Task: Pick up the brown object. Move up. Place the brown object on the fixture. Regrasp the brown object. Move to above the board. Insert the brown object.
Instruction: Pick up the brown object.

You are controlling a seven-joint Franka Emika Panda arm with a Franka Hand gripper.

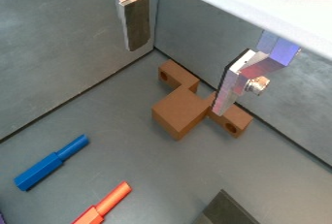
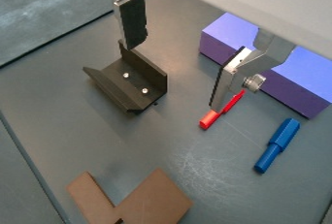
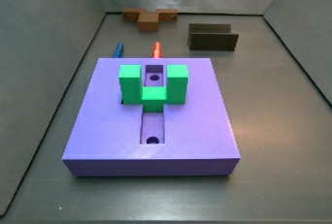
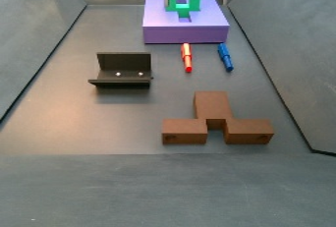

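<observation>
The brown object [image 1: 185, 108] lies flat on the grey floor by a wall; it also shows in a wrist view [image 2: 130, 201] and in both side views [image 3: 149, 17] [image 4: 217, 121]. The dark fixture [image 2: 127, 80] stands on the floor apart from it, also seen in both side views [image 3: 215, 38] [image 4: 122, 71]. The purple board [image 3: 195, 121] carries a green U-shaped block [image 3: 153, 84]. My gripper [image 1: 182, 58] hangs high above the floor, open and empty, in both wrist views [image 2: 182, 53]. Its fingertips show at the top edge of one side view.
A red piece [image 2: 220, 110] and a blue piece [image 2: 275, 143] lie side by side on the floor between the board and the brown object, also in a side view [image 4: 188, 56] [image 4: 225, 56]. Grey walls close in the floor.
</observation>
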